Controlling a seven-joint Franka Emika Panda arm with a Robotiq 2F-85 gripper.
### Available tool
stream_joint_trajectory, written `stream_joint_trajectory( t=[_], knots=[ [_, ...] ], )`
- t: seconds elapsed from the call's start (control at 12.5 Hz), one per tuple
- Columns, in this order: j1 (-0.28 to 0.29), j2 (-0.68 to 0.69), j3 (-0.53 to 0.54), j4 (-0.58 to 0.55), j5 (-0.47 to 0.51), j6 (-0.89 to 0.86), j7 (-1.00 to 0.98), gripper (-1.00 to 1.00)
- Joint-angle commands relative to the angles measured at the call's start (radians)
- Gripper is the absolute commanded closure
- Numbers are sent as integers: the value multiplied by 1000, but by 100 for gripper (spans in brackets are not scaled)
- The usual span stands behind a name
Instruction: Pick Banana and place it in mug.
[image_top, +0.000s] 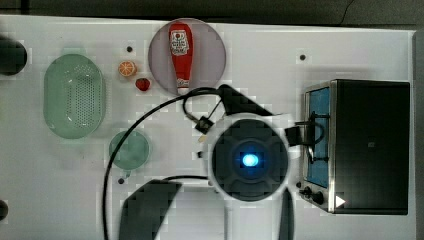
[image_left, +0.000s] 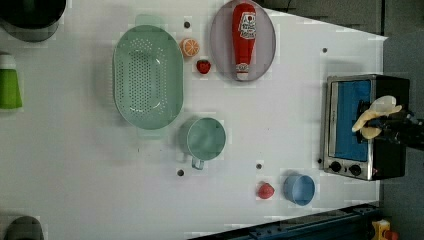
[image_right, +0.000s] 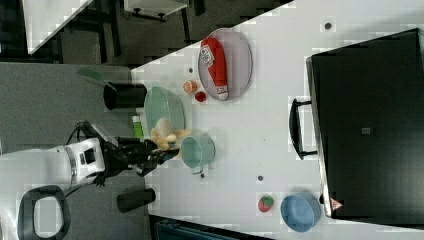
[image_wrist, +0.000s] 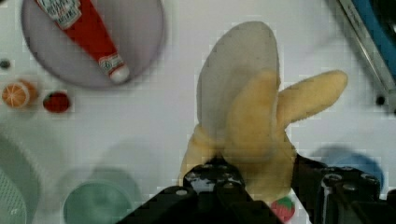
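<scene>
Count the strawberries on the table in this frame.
2. One strawberry lies beside the orange slice, between the strainer and the ketchup plate. The other strawberry sits next to the blue dish. The arm may hide more.

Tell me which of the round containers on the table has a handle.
The dull-green mug, with a short handle stub; the blue dish and perforated oval strainer show none.

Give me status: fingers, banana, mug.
Fingers shut on banana, lifted off the table. Mug upright, empty. Nothing in the way.
</scene>
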Motion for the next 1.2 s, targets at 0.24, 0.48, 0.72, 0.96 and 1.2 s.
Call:
stream_joint_trajectory(
  t=[0.24, 0.48, 0.72, 0.96, 1.2],
  knots=[
    [57, 18, 171, -30, 22, -35, 278, 26],
    [67, 61, 288, -31, 90, -16, 441, 26],
    [68, 144, 375, -32, 129, 90, 538, 26],
    [69, 252, 443, -34, 128, 219, 655, 26],
    [70, 361, 478, -44, 125, 323, 749, 26]
  ],
)
